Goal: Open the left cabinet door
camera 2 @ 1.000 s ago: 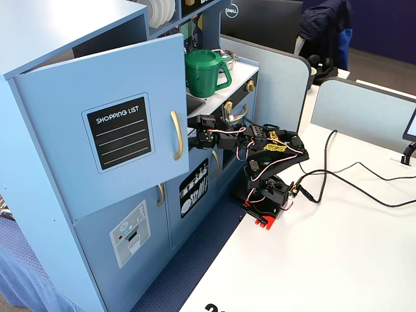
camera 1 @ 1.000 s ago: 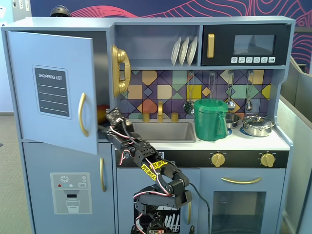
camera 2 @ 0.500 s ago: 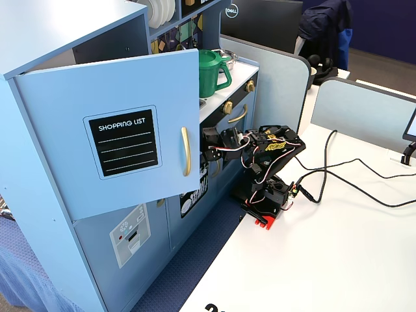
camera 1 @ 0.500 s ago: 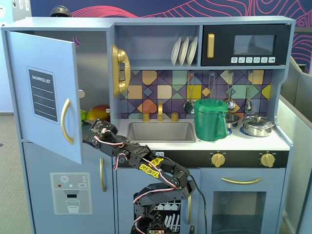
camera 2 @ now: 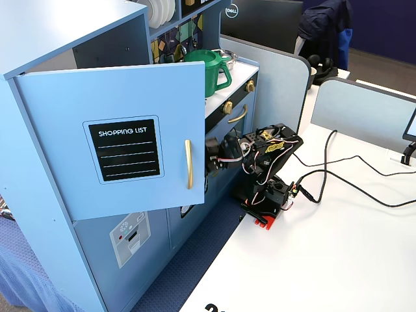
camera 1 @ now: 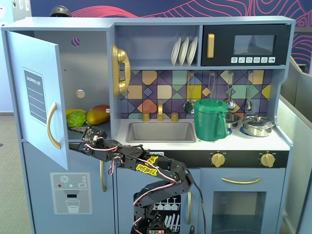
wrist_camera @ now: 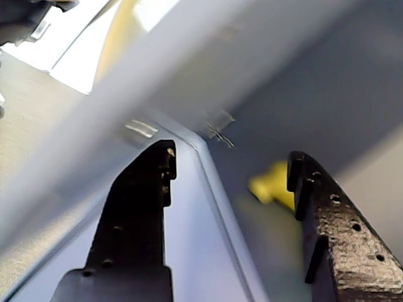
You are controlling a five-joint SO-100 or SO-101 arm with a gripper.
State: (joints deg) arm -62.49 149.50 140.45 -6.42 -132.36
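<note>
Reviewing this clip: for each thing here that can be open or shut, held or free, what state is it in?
Left cabinet door: swung open, gold handle not gripped.
Gripper: open, holding nothing, reaching in past the door's edge.
Microwave door: shut.
Oven door: shut.
Door with the water-dispenser picture: shut.
Green pitcher: upright on the counter.
Fruit: lying on the cabinet shelf.

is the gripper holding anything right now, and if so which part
Nothing is held. The gripper is open, its fingers apart with nothing between them, reaching behind the open left cabinet door, away from its gold handle.
</note>
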